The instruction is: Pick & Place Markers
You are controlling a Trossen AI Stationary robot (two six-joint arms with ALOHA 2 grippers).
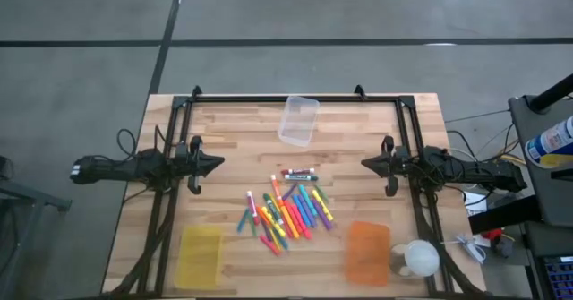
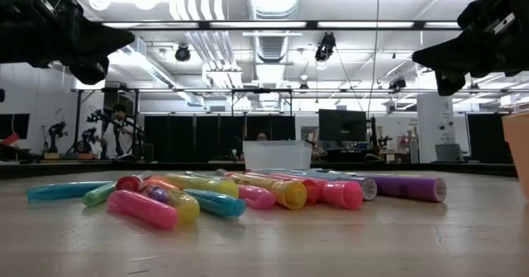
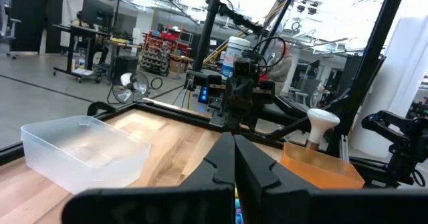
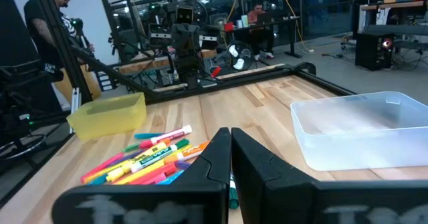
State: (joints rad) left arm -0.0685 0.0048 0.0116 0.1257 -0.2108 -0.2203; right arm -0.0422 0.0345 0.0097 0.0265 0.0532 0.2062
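The wooden table (image 1: 233, 130) is the largest thing here, a pale butcher-block top edged by a dark frame; beyond it, the low view shows an open workshop with ceiling lights, desks and monitors, and the right wrist view catches a person standing past the table's edge and another seated farther back. Three bins sit on the table: a clear bin (image 1: 298, 120) at its far side, a yellow bin (image 1: 200, 256) and an orange bin (image 1: 368, 252) at its near corners; all three look empty, so by my reading no sorting is done and the whole pile is left to move. The markers (image 1: 286, 212) lie heaped on the table between the yellow and orange bins, well short of the clear one, a few strays fanned out at the pile's edges. The left gripper (image 1: 215, 164) hangs off the table's left side, above the surface, its fingers pressed together on nothing; the right gripper (image 1: 367, 163) mirrors it on the table's right side, likewise closed and empty.
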